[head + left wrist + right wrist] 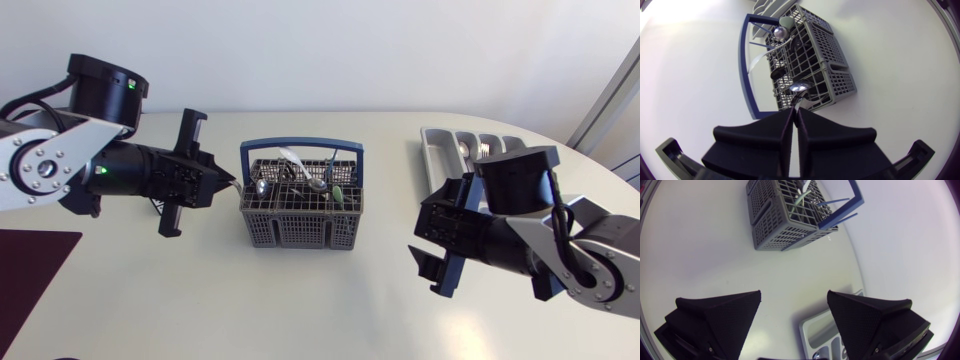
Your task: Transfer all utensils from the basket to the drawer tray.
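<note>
Left gripper, fingers closed almost to touching, pinching the thin end of a utensil at their very tips. Its lower end is down in the left end of the grey utensil basket; other utensils remain inside. The drawer tray lies well apart, past my right gripper, which hangs wide open and empty. Risks, as I judge them: so slight a tip-hold may let the utensil pivot or slip; a slanted lift could catch the grid and drag the basket.
</note>
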You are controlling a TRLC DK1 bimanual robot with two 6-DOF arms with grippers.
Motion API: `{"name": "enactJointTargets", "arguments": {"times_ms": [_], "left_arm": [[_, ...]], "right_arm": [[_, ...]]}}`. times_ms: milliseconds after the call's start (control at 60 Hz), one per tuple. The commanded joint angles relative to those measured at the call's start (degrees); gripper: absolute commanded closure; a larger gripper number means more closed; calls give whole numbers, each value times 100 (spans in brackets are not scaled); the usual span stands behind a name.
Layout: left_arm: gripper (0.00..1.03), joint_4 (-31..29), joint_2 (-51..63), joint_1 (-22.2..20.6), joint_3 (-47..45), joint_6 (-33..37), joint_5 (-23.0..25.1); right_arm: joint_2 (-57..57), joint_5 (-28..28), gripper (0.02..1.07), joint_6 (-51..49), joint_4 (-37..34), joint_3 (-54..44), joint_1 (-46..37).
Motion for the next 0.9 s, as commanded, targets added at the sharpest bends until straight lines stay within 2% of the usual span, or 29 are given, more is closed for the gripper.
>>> {"name": "enactJointTargets", "arguments": {"times_ms": [0,267,483,650,800,883], "left_arm": [[100,-136,-187,7,246,-32,29],[100,-408,-548,7,282,-32,-67],[100,-654,-846,-2,343,-138,-199],[100,-619,-846,-81,580,-903,-410],[100,-575,-899,-406,703,-1773,-973],[100,-654,-890,-609,809,-2511,-1219]], "right_arm": [[4,131,11,358,-106,197,279],[250,588,11,824,-133,523,1210],[452,738,11,1175,-124,751,1571],[540,738,11,1553,-80,953,1685],[575,738,11,1949,-89,1164,1843],[602,729,11,2142,-89,1270,1966]]}}
